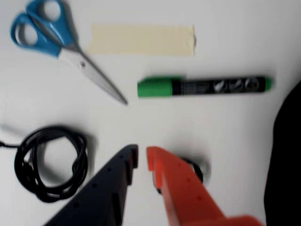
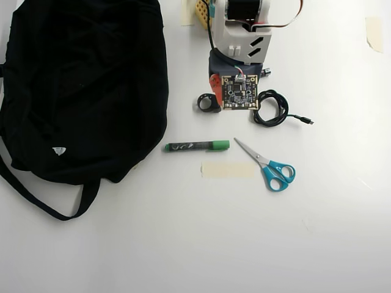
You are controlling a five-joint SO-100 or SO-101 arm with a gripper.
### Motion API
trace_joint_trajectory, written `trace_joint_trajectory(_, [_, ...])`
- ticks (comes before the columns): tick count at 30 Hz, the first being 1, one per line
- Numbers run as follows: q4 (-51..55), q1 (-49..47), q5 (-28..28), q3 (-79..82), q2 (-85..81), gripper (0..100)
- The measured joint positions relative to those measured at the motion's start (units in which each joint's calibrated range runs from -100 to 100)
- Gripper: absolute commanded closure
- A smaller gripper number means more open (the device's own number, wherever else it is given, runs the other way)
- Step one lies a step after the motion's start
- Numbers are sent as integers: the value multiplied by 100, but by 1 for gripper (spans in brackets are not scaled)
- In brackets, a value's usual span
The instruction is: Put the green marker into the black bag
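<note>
The green marker (image 1: pixel 204 86) (image 2: pixel 197 146) lies flat on the white table, its green cap pointing left in the wrist view and right in the overhead view. My gripper (image 1: pixel 142 157), one black finger and one orange, hovers short of the marker with its tips almost together and nothing between them. In the overhead view the arm's camera board (image 2: pixel 238 93) covers the fingertips. The black bag (image 2: pixel 85 85) spreads over the left of the overhead view, just left of the marker. Its edge (image 1: pixel 287 155) shows at the right of the wrist view.
Blue-handled scissors (image 1: pixel 56 44) (image 2: pixel 269 166) and a strip of beige tape (image 1: pixel 141 40) (image 2: pixel 227 170) lie beyond the marker. A coiled black cable (image 1: pixel 49 162) (image 2: pixel 270 108) sits beside the gripper. A small black round object (image 1: pixel 197 169) (image 2: pixel 209 102) lies partly behind the orange finger.
</note>
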Motion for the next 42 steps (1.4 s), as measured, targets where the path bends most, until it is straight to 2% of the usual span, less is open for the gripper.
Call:
trace_joint_trajectory(38, [34,37,20,16,0,97])
trace_joint_trajectory(42, [34,37,220,16,0,97])
